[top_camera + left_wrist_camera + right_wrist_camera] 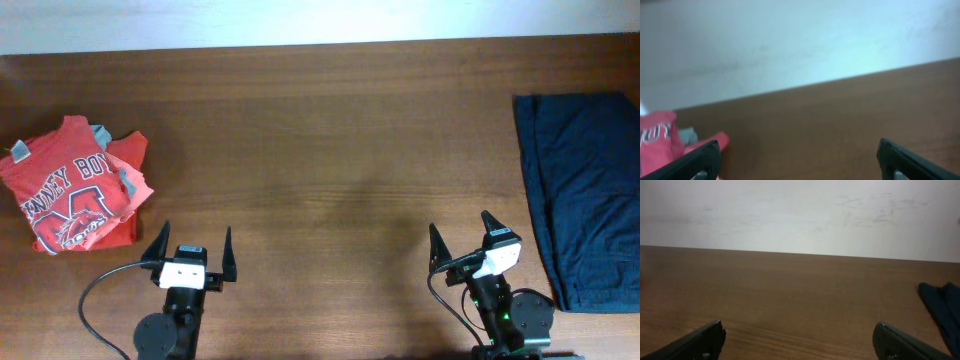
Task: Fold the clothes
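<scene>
An orange-red T-shirt with grey-white lettering lies folded on a small pile at the table's left edge, with grey and salmon cloth showing under it. Its edge also shows in the left wrist view. A navy garment lies spread flat at the right edge and shows in the right wrist view. My left gripper is open and empty at the front left, just right of the pile. My right gripper is open and empty at the front right, left of the navy garment.
The brown wooden table stretches between the two piles. A pale wall runs behind its far edge. A black cable loops beside the left arm's base.
</scene>
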Robot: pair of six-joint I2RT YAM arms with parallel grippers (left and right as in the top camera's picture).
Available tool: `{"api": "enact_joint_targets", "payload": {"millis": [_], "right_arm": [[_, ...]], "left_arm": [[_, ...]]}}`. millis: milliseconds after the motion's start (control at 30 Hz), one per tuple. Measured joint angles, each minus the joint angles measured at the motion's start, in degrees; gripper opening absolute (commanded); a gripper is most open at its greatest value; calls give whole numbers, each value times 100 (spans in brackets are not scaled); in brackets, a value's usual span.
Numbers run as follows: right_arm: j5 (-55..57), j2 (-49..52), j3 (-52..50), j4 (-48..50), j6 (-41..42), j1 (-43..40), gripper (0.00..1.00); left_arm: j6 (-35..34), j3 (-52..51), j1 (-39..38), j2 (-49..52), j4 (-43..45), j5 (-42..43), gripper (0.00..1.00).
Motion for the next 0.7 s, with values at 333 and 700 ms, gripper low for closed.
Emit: {"api": "enact_joint_targets", "payload": {"millis": [333, 700], "right_arm": [[0, 0, 0, -2, -4, 0, 99], [0, 0, 0, 0, 0, 0, 99]], "left_arm": [[0, -50, 0, 0, -310, -107, 99], [0, -50, 0, 0, -310, -107, 99]]}}
